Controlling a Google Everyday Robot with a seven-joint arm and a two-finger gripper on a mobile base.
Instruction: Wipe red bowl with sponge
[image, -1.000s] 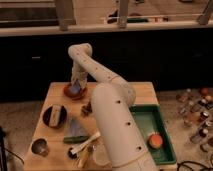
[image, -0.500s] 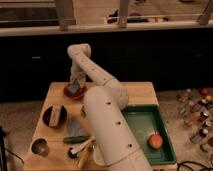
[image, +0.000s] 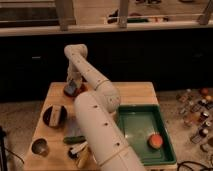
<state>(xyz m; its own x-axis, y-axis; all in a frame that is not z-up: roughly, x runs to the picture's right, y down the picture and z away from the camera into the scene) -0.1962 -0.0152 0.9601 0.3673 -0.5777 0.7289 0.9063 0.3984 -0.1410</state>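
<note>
The red bowl (image: 80, 90) sits at the far left corner of the wooden table (image: 135, 95); only its right part shows. My gripper (image: 73, 86) hangs down from the white arm (image: 92, 80) right over the bowl's left side. A small bluish-grey block, the sponge (image: 70, 90), shows at the gripper's tip, against the bowl. I cannot make out whether it is pressed into the bowl or just above it.
A black bowl (image: 55, 115) holding a pale beige block stands left of the arm. A green tray (image: 137, 131) at the right holds an orange-red round object (image: 155, 141). A metal cup (image: 40, 146) and a green item (image: 75, 139) lie at the front left.
The arm's big lower segment has swung a little to the left and nearer the camera. The gripper has stayed at the red bowl with small shifts.
</note>
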